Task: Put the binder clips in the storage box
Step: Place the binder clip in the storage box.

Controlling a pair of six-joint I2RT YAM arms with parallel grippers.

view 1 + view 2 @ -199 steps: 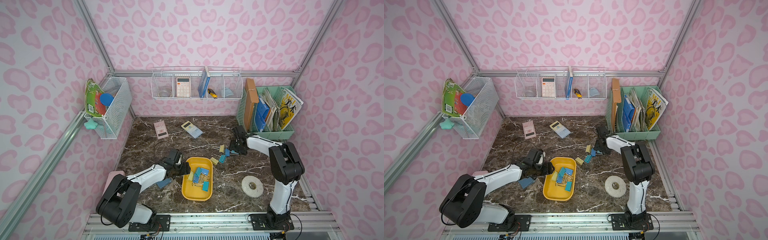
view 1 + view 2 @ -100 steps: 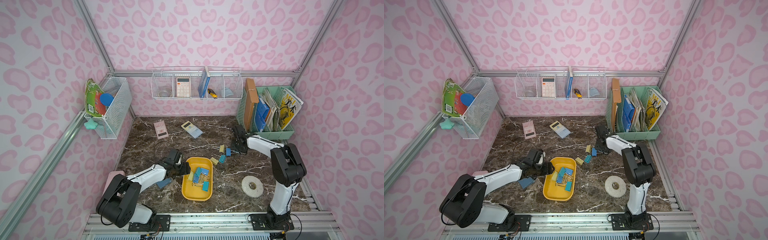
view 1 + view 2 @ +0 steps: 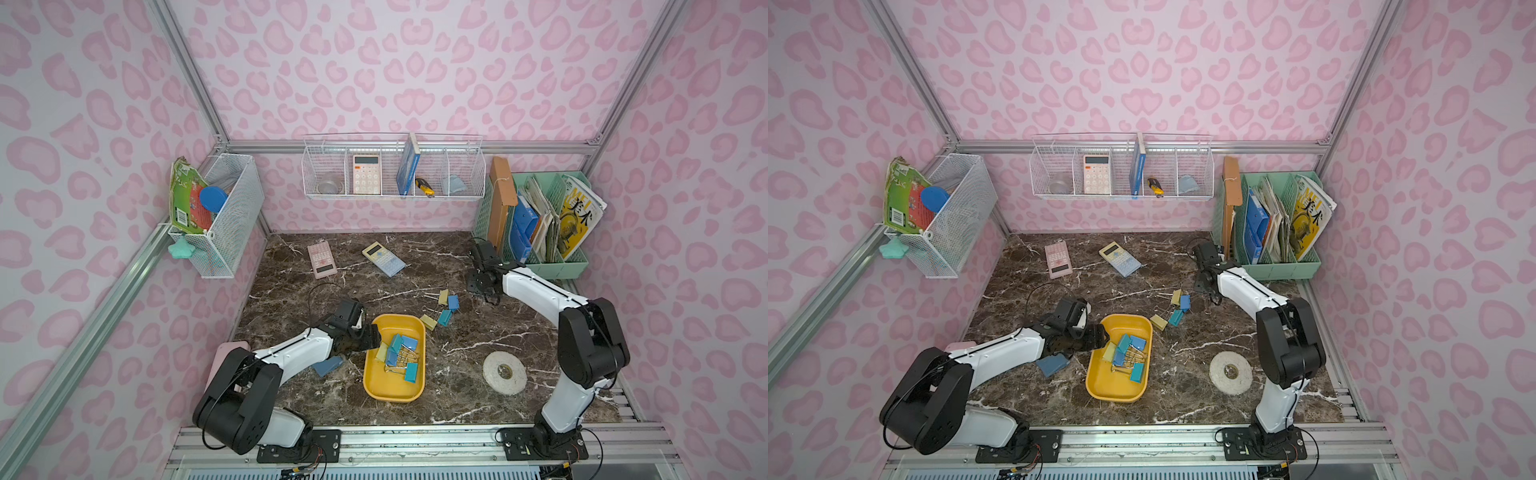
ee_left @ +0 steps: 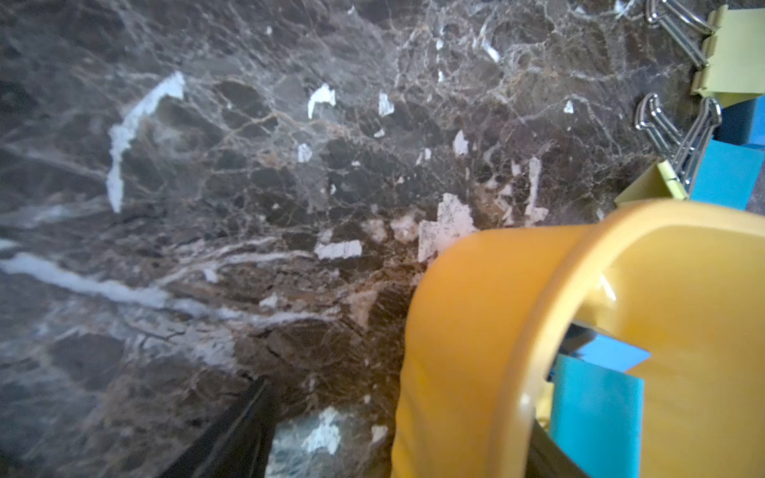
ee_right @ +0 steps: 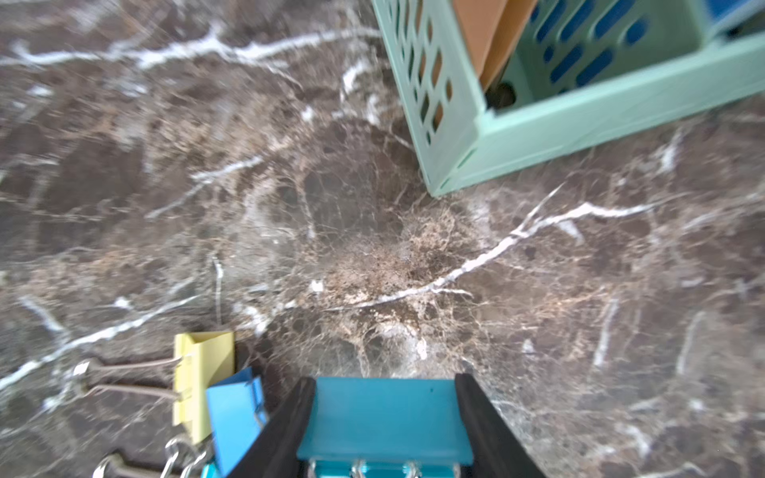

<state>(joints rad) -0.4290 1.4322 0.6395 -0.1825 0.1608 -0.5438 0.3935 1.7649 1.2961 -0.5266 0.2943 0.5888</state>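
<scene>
The yellow storage box (image 3: 392, 397) (image 3: 1115, 392) sits at the front middle of the marble table, with several binder clips (image 3: 399, 351) (image 3: 1126, 353) inside. My left gripper (image 3: 370, 336) (image 3: 1098, 336) (image 4: 399, 418) is open and straddles the box's far-left corner wall (image 4: 463, 331). Behind the box, several loose clips (image 3: 449, 301) (image 3: 1181, 301) lie on the table. To their right, my right gripper (image 3: 482, 289) (image 5: 385, 387) is shut on a teal binder clip (image 5: 385, 426). In the right wrist view a pale yellow clip (image 5: 203, 380) and a blue clip (image 5: 234, 418) lie beside it.
A mint green file organizer (image 3: 540, 266) (image 5: 538, 120) stands close behind the right gripper. A pink calculator (image 3: 321, 259) and a blue one (image 3: 383, 258) lie at the back. A tape roll (image 3: 504, 372) lies front right. A blue-grey pad (image 3: 328, 365) lies under the left arm. Wire baskets (image 3: 392, 170) hang on the walls.
My right gripper's jaws have narrowed onto the teal clip, and the arm has drawn up and back to the right, away from the loose clips. The left arm, the box and the loose clips have stayed put.
</scene>
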